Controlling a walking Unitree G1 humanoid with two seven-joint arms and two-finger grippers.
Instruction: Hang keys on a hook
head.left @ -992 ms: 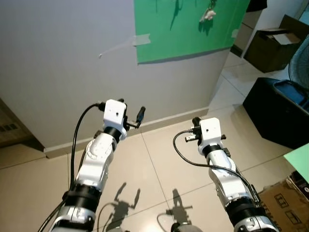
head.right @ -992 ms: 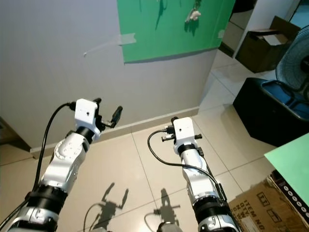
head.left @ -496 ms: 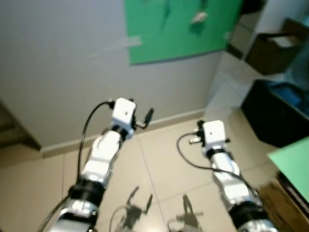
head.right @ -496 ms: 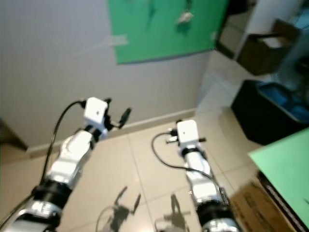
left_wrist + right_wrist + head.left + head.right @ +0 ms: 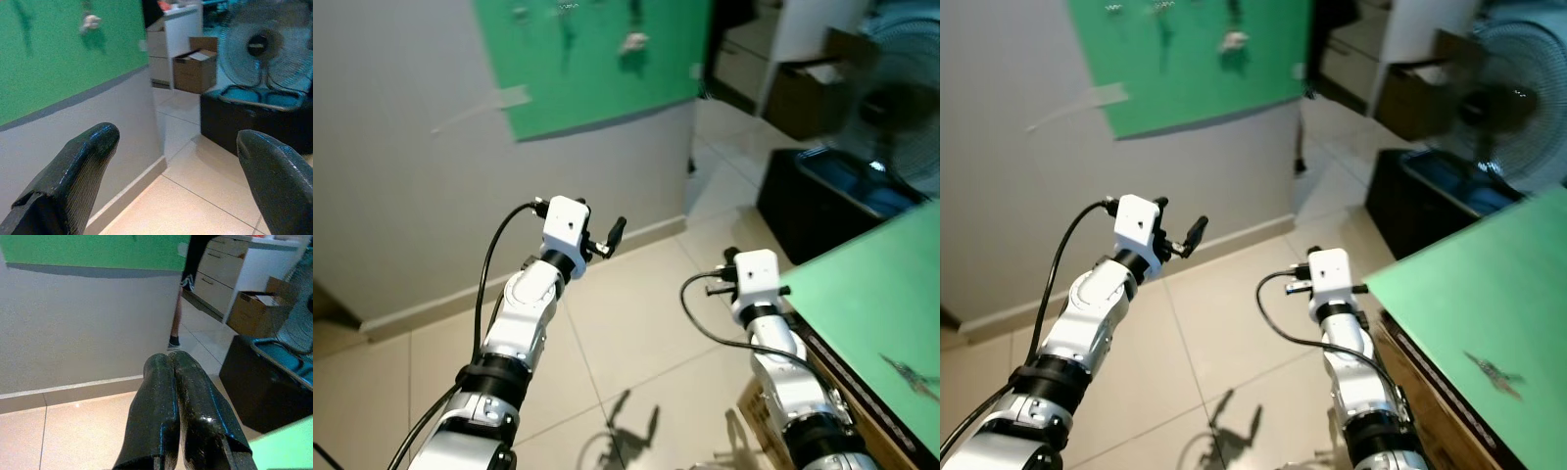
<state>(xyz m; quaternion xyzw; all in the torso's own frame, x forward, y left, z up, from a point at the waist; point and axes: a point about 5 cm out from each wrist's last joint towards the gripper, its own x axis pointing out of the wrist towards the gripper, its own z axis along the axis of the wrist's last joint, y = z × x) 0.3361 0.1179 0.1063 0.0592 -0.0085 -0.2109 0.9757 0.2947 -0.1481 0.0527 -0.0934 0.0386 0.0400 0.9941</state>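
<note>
Green board (image 5: 597,59) on the wall carries hooks; keys (image 5: 913,376) lie on the green worktop (image 5: 871,294) at right; left hand (image 5: 176,161) released above floor; right hand (image 5: 178,396) clenched, empty.

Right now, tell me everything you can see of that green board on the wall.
The green board is a flat, matte green sheet fixed to the grey wall, with a strip of pale tape at its left edge. Several small things hang near its top, among them a whitish item, too blurred to identify. Nothing else touches it.
</note>
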